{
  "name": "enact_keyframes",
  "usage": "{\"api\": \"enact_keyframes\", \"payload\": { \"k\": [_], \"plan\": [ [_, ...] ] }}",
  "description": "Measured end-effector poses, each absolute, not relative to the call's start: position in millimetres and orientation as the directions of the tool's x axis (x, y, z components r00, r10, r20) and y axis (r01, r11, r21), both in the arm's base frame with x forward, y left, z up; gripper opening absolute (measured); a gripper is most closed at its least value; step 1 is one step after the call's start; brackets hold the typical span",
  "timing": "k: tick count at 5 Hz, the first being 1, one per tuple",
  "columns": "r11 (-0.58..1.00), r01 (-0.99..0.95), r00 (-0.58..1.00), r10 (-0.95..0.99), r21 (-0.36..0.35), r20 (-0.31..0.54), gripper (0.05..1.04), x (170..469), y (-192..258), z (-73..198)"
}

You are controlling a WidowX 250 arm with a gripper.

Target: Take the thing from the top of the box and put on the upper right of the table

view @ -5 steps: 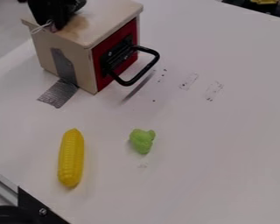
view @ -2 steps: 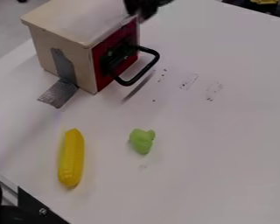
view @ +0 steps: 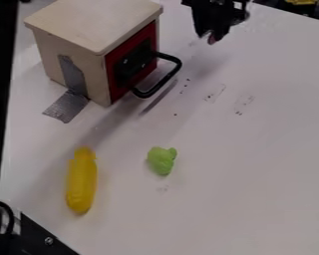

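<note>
Camera view: carry step, 1 item.
Gripper (view: 211, 35), upper frame right of centre, looks nearly closed on small reddish thing (view: 213, 40) at its tips. Go right, away from box (view: 76, 64), touch table (view: 255, 159), then release.

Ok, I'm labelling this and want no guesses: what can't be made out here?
Camera view: pinkish thing at the pincer, too small and blurred to name.
Camera view: yellow object at upper right, cut off by the top edge.
Camera view: far sides of the wooden box, hidden by its near sides.
</note>
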State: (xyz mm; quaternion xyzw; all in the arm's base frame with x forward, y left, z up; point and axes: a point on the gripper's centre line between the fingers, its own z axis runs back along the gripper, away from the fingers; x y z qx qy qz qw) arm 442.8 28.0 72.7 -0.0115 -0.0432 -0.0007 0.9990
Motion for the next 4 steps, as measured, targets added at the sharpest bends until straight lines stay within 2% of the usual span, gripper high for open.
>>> {"api": "enact_keyframes", "payload": {
  "k": [1,2,3,4],
  "plan": [
    [0.998,-0.054,0.995,0.056,-0.028,0.080,0.495,455.6,29.6,55.5],
    [0.997,-0.072,0.994,0.074,-0.020,0.083,0.810,456.8,31.1,53.9],
    [0.991,-0.132,0.988,0.134,-0.030,0.081,1.005,456.7,29.7,54.6],
    [0.982,-0.185,0.979,0.187,-0.040,0.082,0.999,455.5,28.7,62.2]
  ]
}}
